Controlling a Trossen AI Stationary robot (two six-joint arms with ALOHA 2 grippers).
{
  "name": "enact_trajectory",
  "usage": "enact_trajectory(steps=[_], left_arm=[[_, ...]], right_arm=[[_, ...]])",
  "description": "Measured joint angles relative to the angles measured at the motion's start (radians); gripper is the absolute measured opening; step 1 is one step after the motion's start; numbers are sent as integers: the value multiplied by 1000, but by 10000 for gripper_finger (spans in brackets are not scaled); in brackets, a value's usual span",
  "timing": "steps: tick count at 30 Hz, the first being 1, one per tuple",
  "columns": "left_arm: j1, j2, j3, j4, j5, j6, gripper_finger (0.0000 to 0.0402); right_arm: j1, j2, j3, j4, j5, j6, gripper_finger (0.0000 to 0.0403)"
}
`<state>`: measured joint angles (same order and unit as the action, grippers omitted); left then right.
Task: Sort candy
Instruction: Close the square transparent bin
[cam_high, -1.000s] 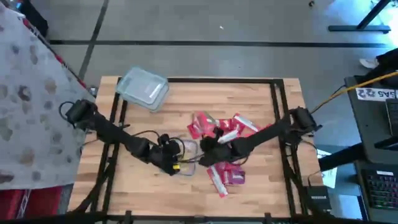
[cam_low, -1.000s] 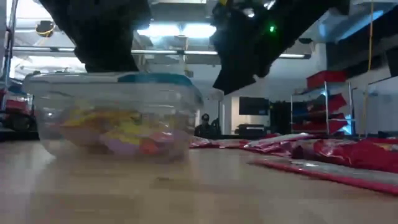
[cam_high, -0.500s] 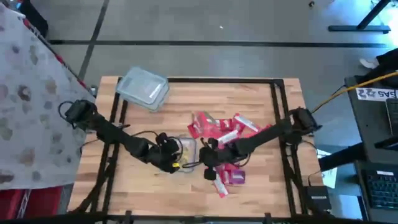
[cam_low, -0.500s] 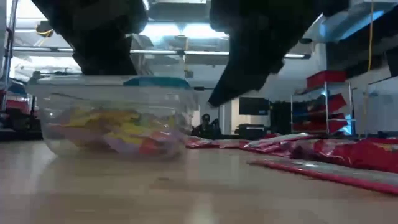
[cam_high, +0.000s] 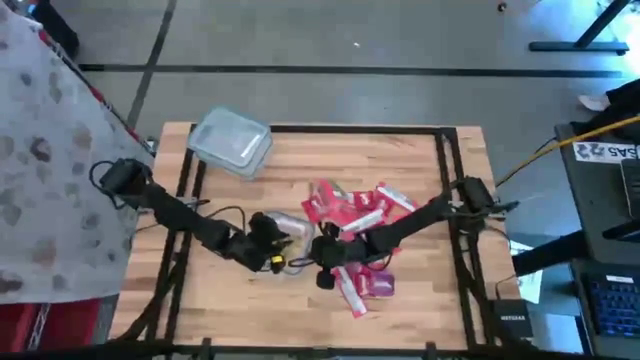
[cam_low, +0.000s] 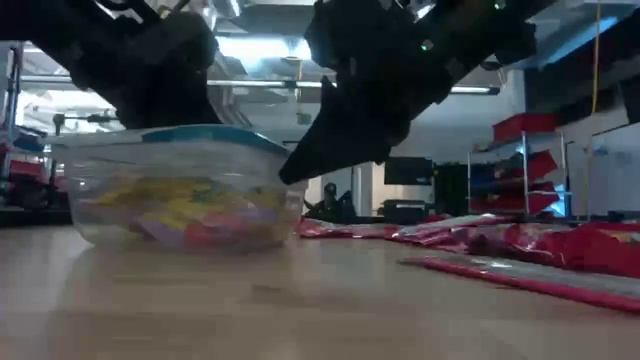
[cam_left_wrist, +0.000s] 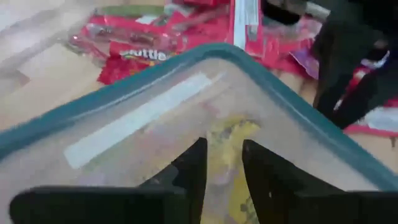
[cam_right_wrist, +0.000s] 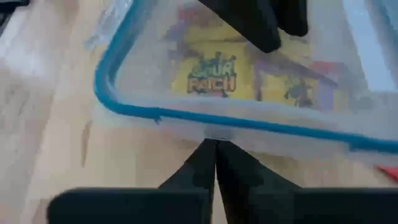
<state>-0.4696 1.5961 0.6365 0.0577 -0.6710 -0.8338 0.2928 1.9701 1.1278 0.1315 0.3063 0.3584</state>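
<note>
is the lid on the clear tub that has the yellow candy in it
Yes: in the left wrist view a teal-rimmed lid covers the clear tub, with the yellow candy showing through it.
</note>
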Motion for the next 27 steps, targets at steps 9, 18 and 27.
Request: enact_trajectory(steps=[9, 18, 27], left_arm=[[-5, 5, -1, 47, 19, -7, 88], [-5, 6, -1, 75, 46, 25, 88], [1, 6, -1, 75, 45, 20, 88]], right_arm=[[-41, -93, 7, -223, 445, 59, 0], [24, -198, 7, -152, 49, -72, 0], [123, -58, 4, 82, -269, -63, 0]])
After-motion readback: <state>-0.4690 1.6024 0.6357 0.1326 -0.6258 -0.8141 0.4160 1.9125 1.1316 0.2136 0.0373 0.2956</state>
